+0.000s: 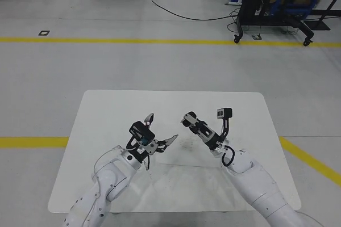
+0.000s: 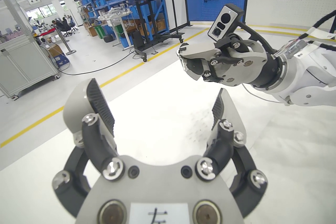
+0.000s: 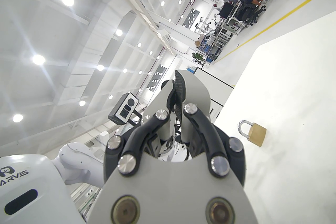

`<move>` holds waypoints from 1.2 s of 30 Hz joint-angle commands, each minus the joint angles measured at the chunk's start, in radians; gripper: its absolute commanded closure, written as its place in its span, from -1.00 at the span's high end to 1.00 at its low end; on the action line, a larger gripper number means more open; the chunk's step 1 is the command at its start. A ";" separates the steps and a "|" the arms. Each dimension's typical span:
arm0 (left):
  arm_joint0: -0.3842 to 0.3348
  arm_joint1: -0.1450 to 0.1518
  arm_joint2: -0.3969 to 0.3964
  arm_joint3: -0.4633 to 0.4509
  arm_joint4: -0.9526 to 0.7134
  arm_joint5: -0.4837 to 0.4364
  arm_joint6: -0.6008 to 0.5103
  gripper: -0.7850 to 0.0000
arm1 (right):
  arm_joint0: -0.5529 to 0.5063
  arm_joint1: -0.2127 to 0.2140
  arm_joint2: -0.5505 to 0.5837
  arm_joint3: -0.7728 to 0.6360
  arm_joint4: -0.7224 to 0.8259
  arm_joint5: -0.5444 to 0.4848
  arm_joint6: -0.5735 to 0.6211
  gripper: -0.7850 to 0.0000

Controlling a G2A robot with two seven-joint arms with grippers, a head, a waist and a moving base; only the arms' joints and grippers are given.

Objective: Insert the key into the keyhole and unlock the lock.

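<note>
A brass padlock (image 3: 253, 131) with a silver shackle lies flat on the white table (image 3: 288, 78), off to one side of my right gripper (image 3: 178, 82). The right gripper is shut, its pads pressed together, and is held above the table middle (image 1: 186, 118). I cannot tell whether anything thin is pinched between them. My left gripper (image 1: 162, 127) stands wide open with nothing between its fingers (image 2: 101, 104), pointing toward the right gripper (image 2: 183, 59) a short way off. Both hang above the table surface.
The white table (image 1: 227, 108) has rounded corners, with bare surface on all sides of the arms. Yellow floor lines (image 1: 131, 41) run behind and beside it. A black wheeled stand (image 1: 273, 22) sits far back right.
</note>
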 commanded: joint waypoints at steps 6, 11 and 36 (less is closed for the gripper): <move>-0.012 -0.004 0.017 0.016 0.039 0.018 0.007 0.46 | 0.004 -0.003 -0.003 0.000 0.008 0.015 0.053 -1.00; -0.011 -0.005 0.017 0.025 0.037 0.016 0.010 0.55 | 0.007 -0.007 -0.002 0.001 0.009 0.017 0.065 -1.00; -0.010 -0.008 -0.016 0.033 0.019 0.037 0.022 0.49 | 0.002 -0.016 0.013 -0.007 0.006 0.019 0.117 -1.00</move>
